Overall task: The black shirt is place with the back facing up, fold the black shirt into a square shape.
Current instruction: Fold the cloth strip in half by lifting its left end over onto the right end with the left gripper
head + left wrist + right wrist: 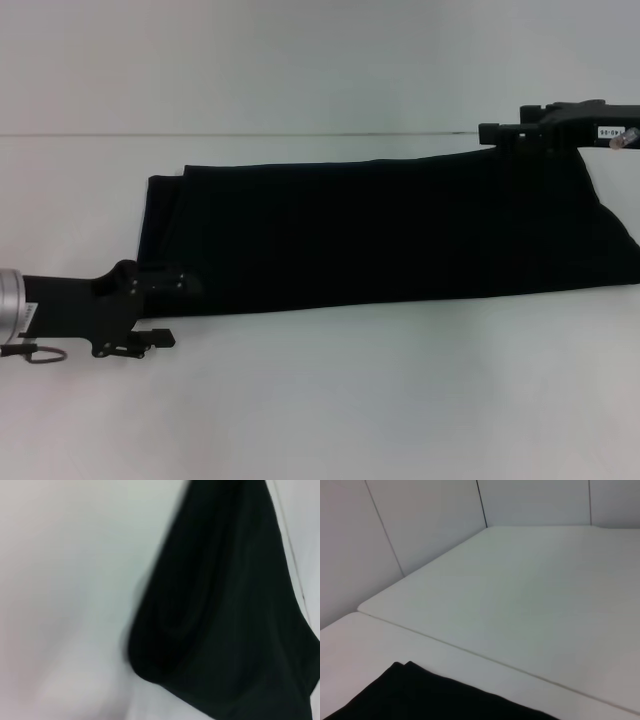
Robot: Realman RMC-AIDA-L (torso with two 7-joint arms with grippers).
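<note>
1. In your head view, the large plain black soft-fabric shirt lies as a long folded band across the white tabletop, running from the robot's left side to past the right edge of the picture.
2. The band is narrower at its left end, where doubled layers show as stacked edges, and it widens toward the right end. No lettering shows on the upward face.
3. The left gripper sits at the near left corner of the band, low against the tabletop. It is black on black there, but it is spread wide open and not holding cloth.
4. The right gripper sits at the far edge of the band toward the right end. It is open, but its tips merge with the dark cloth, so whether it is holding cloth cannot be told.
5. Only the left wrist view gives you the cloth close up: the black shirt fills one side as a rounded, drooping fold with soft creases, against pale tabletop.
6. The right wrist view shows a seam between two tabletop panels and a pointed doubled corner of the black shirt lying flat just short of that seam.
</note>
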